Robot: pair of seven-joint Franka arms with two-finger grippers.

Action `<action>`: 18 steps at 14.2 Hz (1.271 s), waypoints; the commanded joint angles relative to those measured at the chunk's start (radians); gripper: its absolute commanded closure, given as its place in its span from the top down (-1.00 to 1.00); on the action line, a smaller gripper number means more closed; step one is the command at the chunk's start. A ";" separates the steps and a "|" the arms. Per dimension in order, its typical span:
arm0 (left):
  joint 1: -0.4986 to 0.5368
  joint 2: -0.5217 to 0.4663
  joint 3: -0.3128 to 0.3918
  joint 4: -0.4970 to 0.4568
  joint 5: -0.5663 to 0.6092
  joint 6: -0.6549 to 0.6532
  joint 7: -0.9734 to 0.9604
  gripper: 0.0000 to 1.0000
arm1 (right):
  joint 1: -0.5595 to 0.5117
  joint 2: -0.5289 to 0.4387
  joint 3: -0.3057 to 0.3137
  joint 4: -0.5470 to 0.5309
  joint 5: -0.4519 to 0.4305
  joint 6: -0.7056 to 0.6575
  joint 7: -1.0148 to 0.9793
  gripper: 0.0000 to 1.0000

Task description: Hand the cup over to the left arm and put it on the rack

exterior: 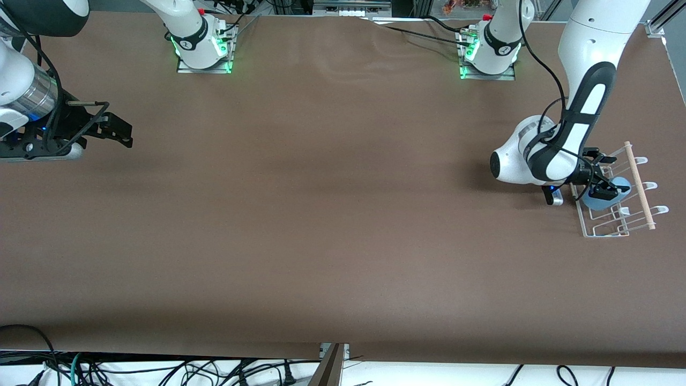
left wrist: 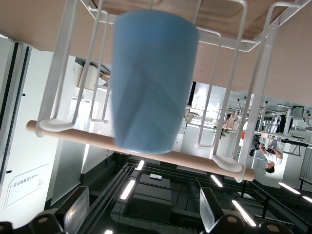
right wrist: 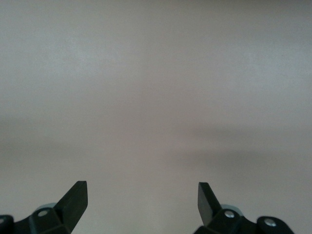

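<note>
The light-blue cup rests in the white wire rack at the left arm's end of the table. In the left wrist view the cup sits among the rack's wire loops, crossing the wooden rod. My left gripper is at the rack beside the cup. It is open, and its fingers stand wide apart, clear of the cup. My right gripper hangs open over the table's right-arm end, with nothing between its fingers.
Both arm bases stand along the table's edge farthest from the front camera. The left arm's white wrist hangs low over the table beside the rack. Cables lie below the table's near edge.
</note>
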 commanded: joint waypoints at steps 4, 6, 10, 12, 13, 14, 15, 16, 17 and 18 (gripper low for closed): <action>0.000 -0.089 -0.031 0.111 -0.247 0.006 0.012 1.00 | 0.013 0.039 0.003 0.048 -0.021 -0.003 0.011 0.99; 0.000 -0.109 -0.035 0.215 -0.463 -0.001 0.015 1.00 | 0.011 0.041 0.003 0.048 -0.021 -0.003 0.011 0.99; -0.007 -0.103 -0.058 0.407 -0.750 -0.070 0.001 1.00 | 0.013 0.041 0.003 0.048 -0.021 -0.003 0.011 0.99; -0.007 -0.097 -0.058 0.520 -0.945 -0.110 -0.022 1.00 | 0.013 0.044 0.003 0.048 -0.021 -0.003 0.012 0.99; -0.005 -0.097 -0.058 0.560 -1.049 -0.133 -0.060 1.00 | 0.011 0.044 0.003 0.049 -0.021 -0.003 0.012 0.99; -0.007 -0.099 -0.058 0.584 -1.144 -0.136 -0.107 1.00 | 0.011 0.044 0.003 0.048 -0.019 -0.003 0.012 0.99; -0.007 -0.103 -0.061 0.614 -1.220 -0.141 -0.162 1.00 | 0.013 0.045 0.003 0.049 -0.021 -0.003 0.012 0.99; -0.005 -0.108 -0.066 0.655 -1.289 -0.147 -0.222 1.00 | 0.011 0.045 0.003 0.049 -0.019 -0.003 0.012 0.99; -0.005 -0.109 -0.063 0.698 -1.350 -0.173 -0.250 1.00 | 0.011 0.045 0.003 0.049 -0.019 -0.002 0.012 0.99; -0.002 -0.114 -0.054 0.741 -1.398 -0.199 -0.247 1.00 | 0.011 0.045 0.003 0.049 -0.019 -0.003 0.012 0.99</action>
